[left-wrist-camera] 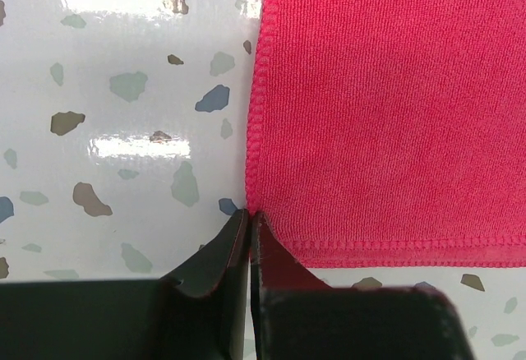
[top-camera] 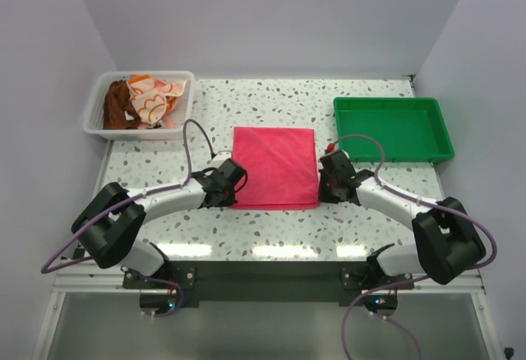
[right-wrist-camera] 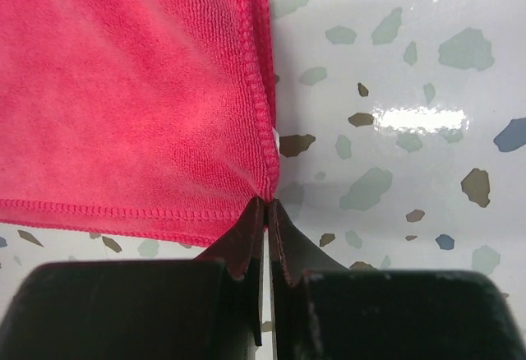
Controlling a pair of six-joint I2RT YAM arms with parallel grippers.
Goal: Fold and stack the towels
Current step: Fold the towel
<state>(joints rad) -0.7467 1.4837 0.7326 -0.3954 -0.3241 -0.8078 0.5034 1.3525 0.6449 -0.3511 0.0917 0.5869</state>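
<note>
Hot pink towel (top-camera: 274, 167) is lying flat on the speckled table (top-camera: 271, 228), spread out between the two sets of fingers. Left gripper (left-wrist-camera: 249, 212) is pinched nearly closed right on the towel's left corner. Right gripper (right-wrist-camera: 268, 204) has the opposite corner squeezed the same way, with the cloth puckering at its tips.

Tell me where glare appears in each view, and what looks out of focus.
Top external view: lamp reflections streak the table at its near edge. Left wrist view: two glare bars on the table; the left gripper is dark, slightly soft. Right wrist view: glare beside the pink towel, whose weave blurs leftward.
</note>
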